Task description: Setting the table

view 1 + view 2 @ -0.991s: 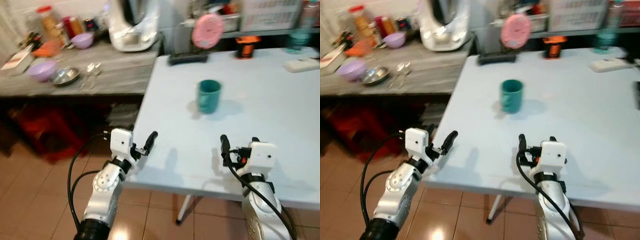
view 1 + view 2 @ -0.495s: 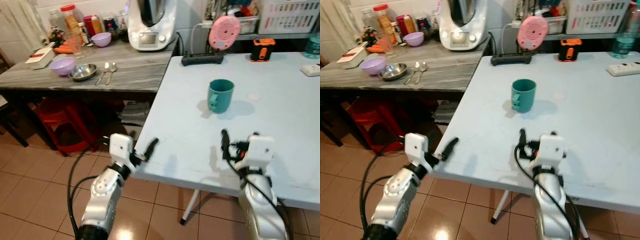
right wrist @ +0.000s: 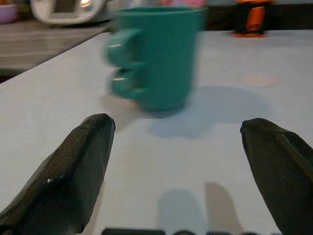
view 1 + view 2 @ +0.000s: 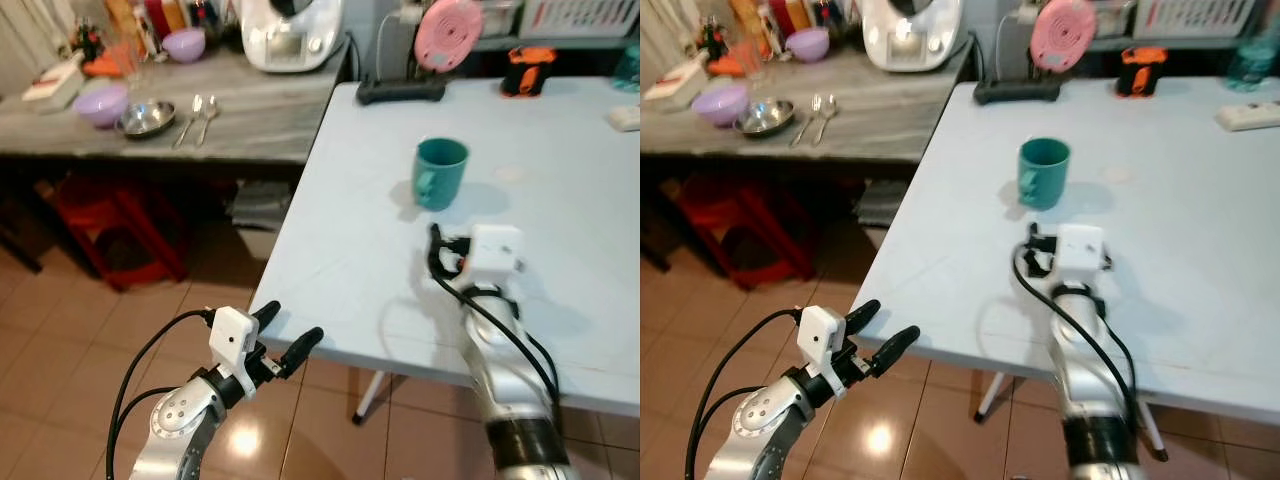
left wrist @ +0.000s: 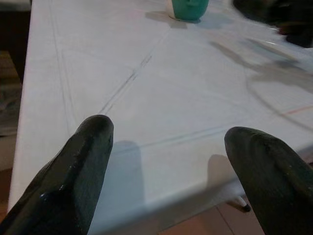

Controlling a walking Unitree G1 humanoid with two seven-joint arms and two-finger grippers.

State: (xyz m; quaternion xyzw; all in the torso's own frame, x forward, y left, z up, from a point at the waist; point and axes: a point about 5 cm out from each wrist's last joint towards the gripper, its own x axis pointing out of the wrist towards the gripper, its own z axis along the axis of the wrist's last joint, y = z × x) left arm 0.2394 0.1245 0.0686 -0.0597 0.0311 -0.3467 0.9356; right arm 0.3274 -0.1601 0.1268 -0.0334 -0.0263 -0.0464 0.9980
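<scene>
A teal mug (image 4: 440, 172) stands upright on the light blue table (image 4: 570, 140), its handle turned toward the counter side. My right gripper (image 4: 436, 243) hovers low over the table just short of the mug, open and holding nothing. Its wrist view has the mug (image 3: 156, 54) close ahead between the two spread fingers (image 3: 73, 166). My left gripper (image 4: 285, 332) is open at the table's near left corner, over the floor. Its wrist view looks along the tabletop (image 5: 146, 78) to the mug (image 5: 190, 7) far off.
Left of the table a grey counter (image 4: 250, 120) carries two spoons (image 4: 195, 105), a steel bowl (image 4: 145, 118), purple bowls (image 4: 103, 103) and a white appliance (image 4: 290, 35). A red stool (image 4: 120, 230) stands under it. A pink round device (image 4: 447, 30) is at the table's far edge.
The camera has shifted. My right gripper has advanced across the table toward the mug. My left gripper has dropped back from the table edge to its near corner.
</scene>
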